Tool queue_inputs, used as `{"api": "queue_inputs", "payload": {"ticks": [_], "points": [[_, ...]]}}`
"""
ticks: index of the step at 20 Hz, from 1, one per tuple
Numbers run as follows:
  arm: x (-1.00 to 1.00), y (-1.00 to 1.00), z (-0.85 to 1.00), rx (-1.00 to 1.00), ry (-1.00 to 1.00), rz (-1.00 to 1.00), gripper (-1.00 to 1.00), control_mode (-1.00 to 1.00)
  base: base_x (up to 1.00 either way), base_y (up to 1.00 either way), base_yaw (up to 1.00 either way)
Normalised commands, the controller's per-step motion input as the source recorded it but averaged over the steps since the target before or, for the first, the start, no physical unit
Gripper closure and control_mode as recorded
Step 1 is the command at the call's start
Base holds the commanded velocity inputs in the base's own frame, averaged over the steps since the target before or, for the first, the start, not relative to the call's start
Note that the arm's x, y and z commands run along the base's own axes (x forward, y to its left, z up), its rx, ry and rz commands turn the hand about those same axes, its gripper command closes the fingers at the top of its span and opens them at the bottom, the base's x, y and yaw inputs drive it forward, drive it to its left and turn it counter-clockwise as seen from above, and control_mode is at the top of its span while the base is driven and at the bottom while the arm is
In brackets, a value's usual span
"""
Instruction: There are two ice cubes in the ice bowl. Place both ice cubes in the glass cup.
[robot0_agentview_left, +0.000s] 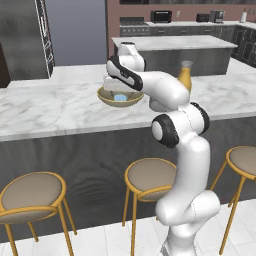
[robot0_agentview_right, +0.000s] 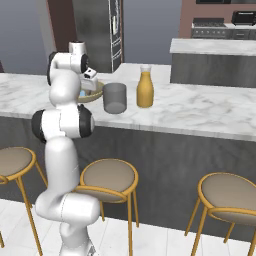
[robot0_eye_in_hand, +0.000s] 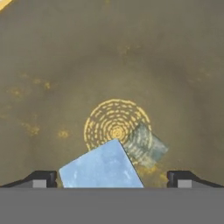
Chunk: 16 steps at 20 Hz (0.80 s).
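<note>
Flat, even rendered light; soft shadows, slightly blurry textures

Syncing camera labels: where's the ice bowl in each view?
Left base view: ice bowl centre-left on the counter, under the hand.
Right base view: upper left, its rim peeking from behind the arm, left of the glass cup.
Hand view: its inside all around.
Shared landmark: ice cubes.

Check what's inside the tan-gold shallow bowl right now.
Hand view: one pale blue ice cube between the open gripper's fingertips, a second greyer translucent cube beside it on the tan-gold bowl floor. The hand covers most of the bowl from the base cameras.
</note>
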Motion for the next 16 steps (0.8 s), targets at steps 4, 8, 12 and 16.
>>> {"api": "queue_inputs", "payload": {"ticks": [4,8,12,16], "points": [[-0.11,0.07,0.00,0.00,0.00,0.01,-1.00,-1.00,0.00,0.00,0.00],[-0.12,0.02,-0.13,0.00,0.00,0.02,-1.00,-1.00,0.00,0.00,0.00],[0.00,0.00,-0.33,0.00,0.00,0.02,-1.00,-1.00,0.00,0.00,0.00],[0.00,0.00,-0.34,0.00,0.00,0.01,-1.00,-1.00,0.00,0.00,0.00]]}}
